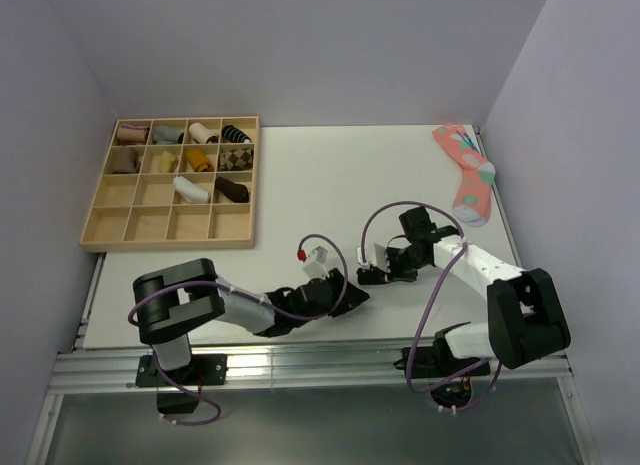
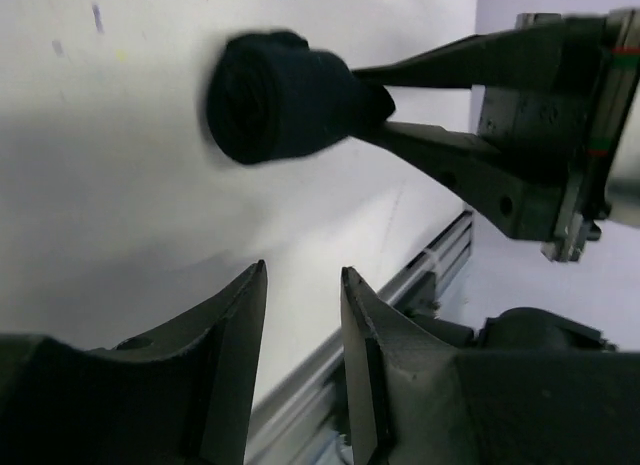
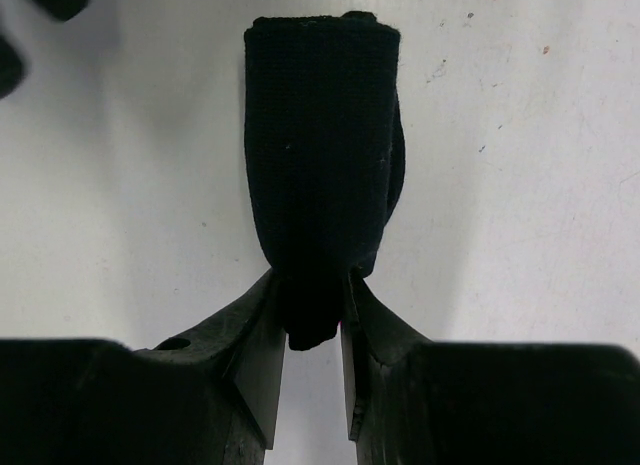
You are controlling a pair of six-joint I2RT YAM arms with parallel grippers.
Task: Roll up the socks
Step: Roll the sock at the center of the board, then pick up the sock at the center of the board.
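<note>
Right gripper [image 3: 312, 303] pinches the sock roll [image 3: 320, 145] by its end; left gripper [image 2: 303, 285] hangs part-open, empty. A firm pinch should prevent unrolling.

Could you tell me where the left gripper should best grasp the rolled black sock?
Likely the rolled black sock at its thick free end, across its round sides, from opposite the right gripper, which pinches the narrow tail and blocks that side.
</note>
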